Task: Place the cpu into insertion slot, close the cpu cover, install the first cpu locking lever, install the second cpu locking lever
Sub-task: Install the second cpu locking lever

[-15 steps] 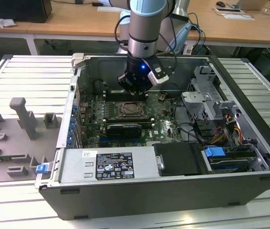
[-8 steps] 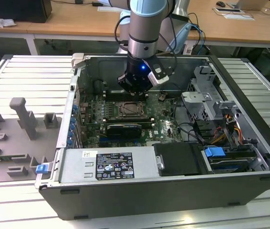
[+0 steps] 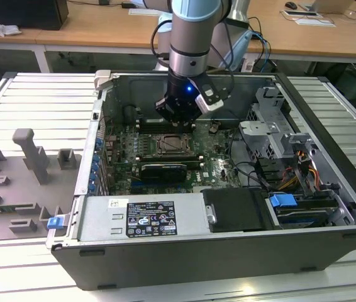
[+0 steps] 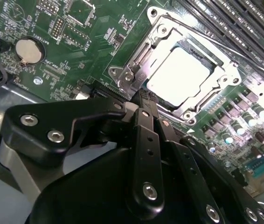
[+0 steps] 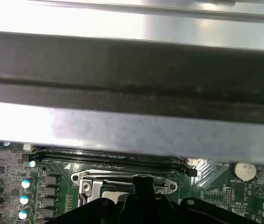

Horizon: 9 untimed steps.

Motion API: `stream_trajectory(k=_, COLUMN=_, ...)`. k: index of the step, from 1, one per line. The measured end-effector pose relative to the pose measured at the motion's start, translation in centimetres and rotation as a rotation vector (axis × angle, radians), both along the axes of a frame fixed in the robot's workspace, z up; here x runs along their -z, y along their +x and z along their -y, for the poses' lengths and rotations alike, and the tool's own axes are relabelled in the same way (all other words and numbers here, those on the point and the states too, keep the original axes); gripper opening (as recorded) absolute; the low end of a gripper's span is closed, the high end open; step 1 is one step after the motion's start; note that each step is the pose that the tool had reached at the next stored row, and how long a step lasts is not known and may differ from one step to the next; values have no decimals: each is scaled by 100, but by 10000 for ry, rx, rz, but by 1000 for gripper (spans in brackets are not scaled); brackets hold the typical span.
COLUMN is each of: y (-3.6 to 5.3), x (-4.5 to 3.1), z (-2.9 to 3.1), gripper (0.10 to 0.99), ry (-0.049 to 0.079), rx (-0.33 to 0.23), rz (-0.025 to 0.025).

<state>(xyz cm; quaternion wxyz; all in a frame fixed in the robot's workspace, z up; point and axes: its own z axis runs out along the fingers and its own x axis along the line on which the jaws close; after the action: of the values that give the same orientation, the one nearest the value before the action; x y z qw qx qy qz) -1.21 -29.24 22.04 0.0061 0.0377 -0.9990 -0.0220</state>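
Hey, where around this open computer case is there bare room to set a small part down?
The ribbed metal table lies bare left of the case, behind the grey fixture blocks. The black panel beside the power supply is flat. Around the insertion slot, under the gripper, it is crowded.

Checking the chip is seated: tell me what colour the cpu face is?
Pale silver, glaring almost white, on the cpu; the second wrist view shows it best.
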Motion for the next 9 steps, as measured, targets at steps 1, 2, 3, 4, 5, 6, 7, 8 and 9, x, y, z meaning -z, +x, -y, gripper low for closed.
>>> stream_trajectory(k=1, y=0, x=-34, z=0, gripper=106, ry=-1, rx=0, rz=-1)
stream_trajectory(k=2, y=0, x=-66, z=0, gripper=106, ry=0, rx=0, rz=0)
stream_trajectory(k=3, y=0, x=-132, z=0, gripper=106, ry=1, rx=0, rz=0)
stream_trajectory(k=4, y=0, x=-226, z=0, gripper=106, ry=1, rx=0, rz=0)
stream_trajectory(k=5, y=0, x=-243, z=4, gripper=106, ry=1, rx=-3, rz=0)
stream_trajectory(k=6, y=0, x=-244, z=13, gripper=106, ry=0, rx=0, rz=0)
stream_trajectory(k=7, y=0, x=-243, z=19, gripper=106, ry=2, rx=0, rz=0)
stream_trajectory(k=8, y=0, x=-243, z=22, gripper=106, ry=1, rx=0, rz=0)
stream_trajectory(k=9, y=0, x=-244, z=26, gripper=106, ry=0, rx=-1, rz=-1)
